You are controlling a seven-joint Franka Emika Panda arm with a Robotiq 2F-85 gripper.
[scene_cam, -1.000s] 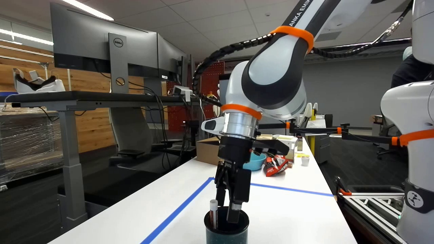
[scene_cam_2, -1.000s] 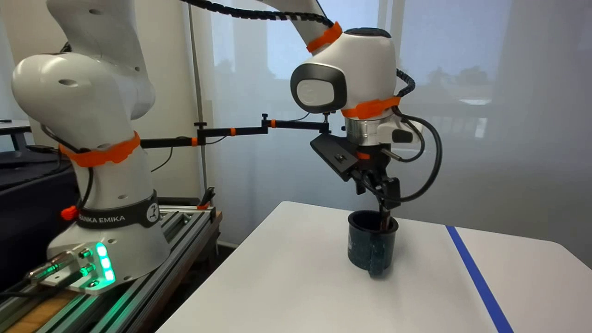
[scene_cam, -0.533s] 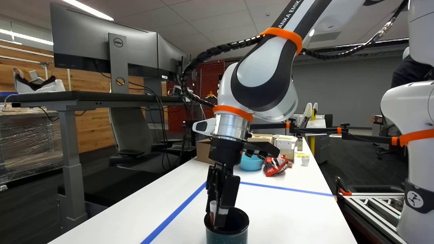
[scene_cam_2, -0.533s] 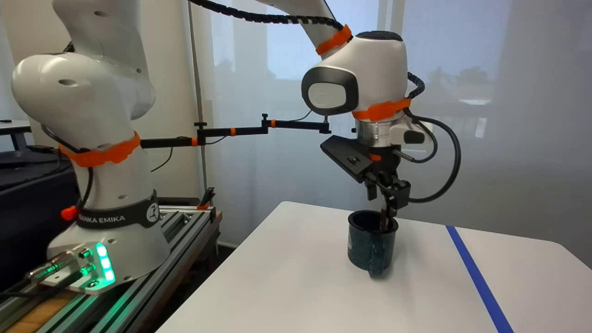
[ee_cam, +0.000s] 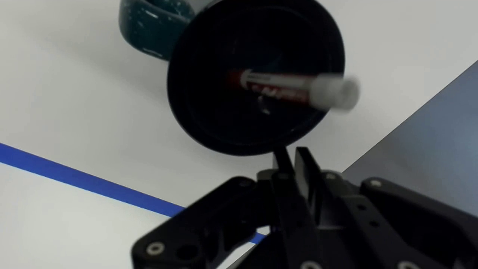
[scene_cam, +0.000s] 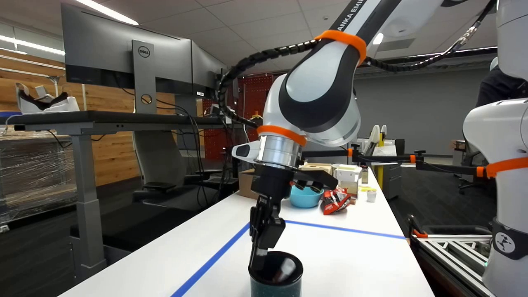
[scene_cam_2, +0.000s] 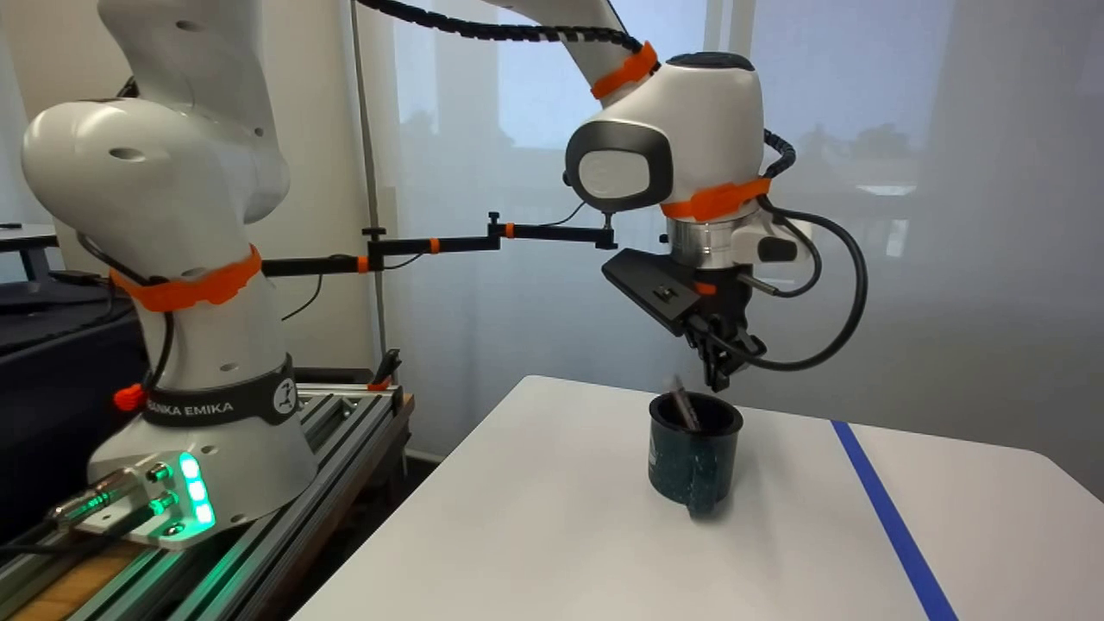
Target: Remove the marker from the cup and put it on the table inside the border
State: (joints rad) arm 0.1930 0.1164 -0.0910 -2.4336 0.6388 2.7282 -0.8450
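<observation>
Two monitors to begin with: saw these at the upper left of an exterior view, above a black-topped desk. Lower and to the right, made out a gray office chair. Then traced a blue tape border on a white table, rising from the bottom edge to mid-frame, then running right. Above that, noted a cardboard box, partly hidden.

Near the center, low down, came to the black gripper. In the wrist view, found the fingers drawn nearly together, with a slim gap at the tips and holding nothing. At the bottom center, saw the tips by the rim of an upright, speckled teal mug; could not tell whether touching. Found the red-and-white marker inside that mug, tilted, apart from the fingers, with a blurred white end. In an exterior view, saw the marker leaning up and to the left, past the rim.

Farther right, at mid-frame, picked out a light-blue bowl, a red bag and a small white cup. At the right edge, reached a white robot base, banded in orange.
</observation>
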